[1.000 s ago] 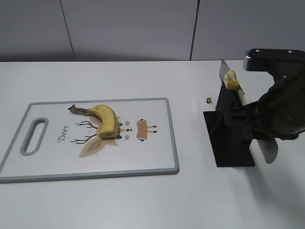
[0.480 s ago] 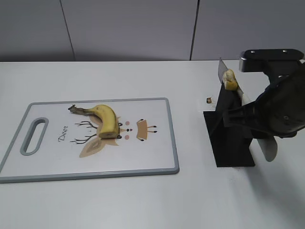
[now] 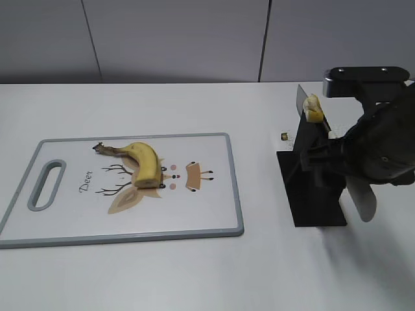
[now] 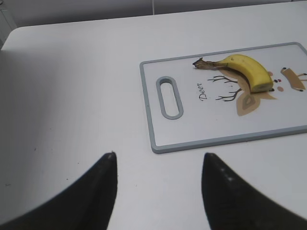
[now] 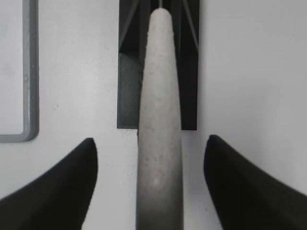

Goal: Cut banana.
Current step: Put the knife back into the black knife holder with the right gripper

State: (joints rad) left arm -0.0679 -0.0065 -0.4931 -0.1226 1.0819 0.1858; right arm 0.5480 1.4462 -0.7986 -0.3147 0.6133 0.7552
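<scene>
exterior: banana (image 3: 144, 162) lies on cutting board (image 3: 123, 189), left side; cut end faces near. Knife (image 3: 331, 155) sits in black stand (image 3: 314, 184) on the right, a banana piece (image 3: 314, 107) stuck on the blade.
left wrist: left gripper (image 4: 158, 187) fingers spread, holding nothing, over bare table (image 4: 72, 96).
right wrist: right gripper (image 5: 151, 184) fingers wide apart either side of knife handle (image 5: 159, 129), not touching it.
</scene>
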